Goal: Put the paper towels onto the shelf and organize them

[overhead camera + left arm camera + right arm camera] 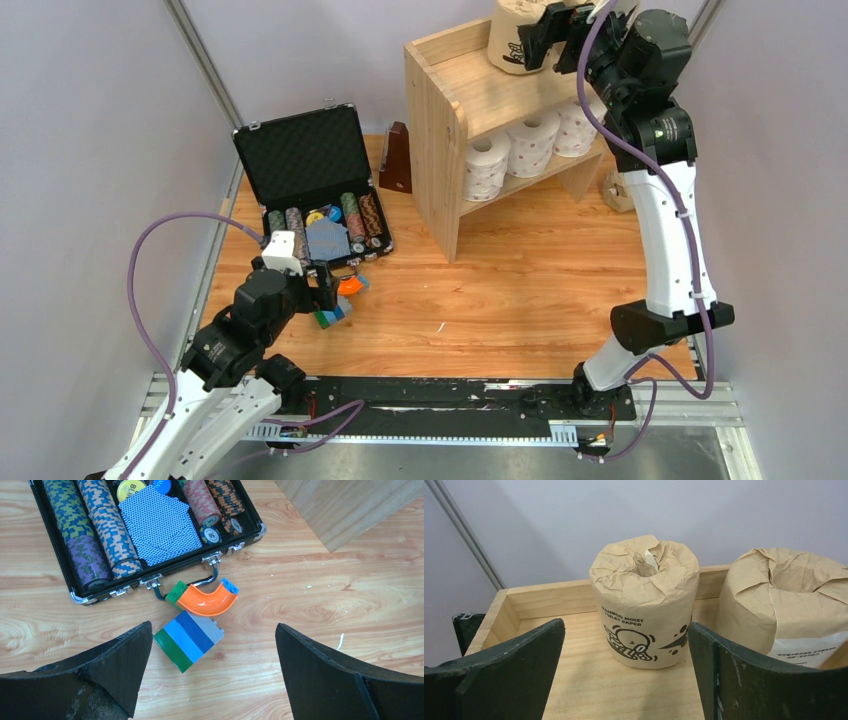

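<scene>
The pine shelf stands at the back right. Three white paper towels sit in a row on its lower tier. On the top tier, the right wrist view shows two tan kraft rolls: one with a black cartoon print standing upright in the middle, and another to its right. My right gripper is open and empty just in front of the printed roll, not touching it; from above it sits beside that roll. My left gripper is open and empty, low over the table.
An open black foam-lined case with poker-chip stacks and cards lies at the back left. A striped toy block and an orange curved piece lie in front of it, under my left gripper. A tan object sits right of the shelf, partly hidden.
</scene>
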Action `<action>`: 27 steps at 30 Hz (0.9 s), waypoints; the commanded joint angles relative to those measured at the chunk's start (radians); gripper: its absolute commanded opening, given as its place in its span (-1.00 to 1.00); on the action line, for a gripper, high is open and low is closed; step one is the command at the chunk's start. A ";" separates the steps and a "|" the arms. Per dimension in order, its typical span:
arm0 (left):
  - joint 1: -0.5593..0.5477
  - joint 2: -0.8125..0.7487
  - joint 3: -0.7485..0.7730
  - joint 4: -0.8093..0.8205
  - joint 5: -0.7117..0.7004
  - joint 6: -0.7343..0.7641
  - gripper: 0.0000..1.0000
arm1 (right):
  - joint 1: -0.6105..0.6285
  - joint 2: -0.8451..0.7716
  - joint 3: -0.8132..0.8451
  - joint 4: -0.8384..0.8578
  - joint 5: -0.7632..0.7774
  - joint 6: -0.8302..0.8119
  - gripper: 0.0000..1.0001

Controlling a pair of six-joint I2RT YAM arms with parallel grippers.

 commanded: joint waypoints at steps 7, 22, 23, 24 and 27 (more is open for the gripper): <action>-0.003 -0.003 -0.001 0.037 0.008 0.011 1.00 | -0.001 0.037 -0.073 0.083 0.030 0.064 1.00; -0.003 -0.009 -0.001 0.035 0.005 0.009 1.00 | -0.001 0.147 -0.055 0.166 0.013 0.027 0.90; -0.003 -0.009 -0.001 0.035 0.004 0.009 1.00 | -0.001 0.142 -0.060 0.166 0.009 0.026 0.83; -0.003 -0.009 -0.001 0.035 0.003 0.008 1.00 | -0.001 0.131 -0.067 0.165 0.008 0.025 0.75; -0.003 -0.011 -0.001 0.032 -0.002 0.006 1.00 | 0.000 0.088 -0.111 0.170 0.022 0.021 0.52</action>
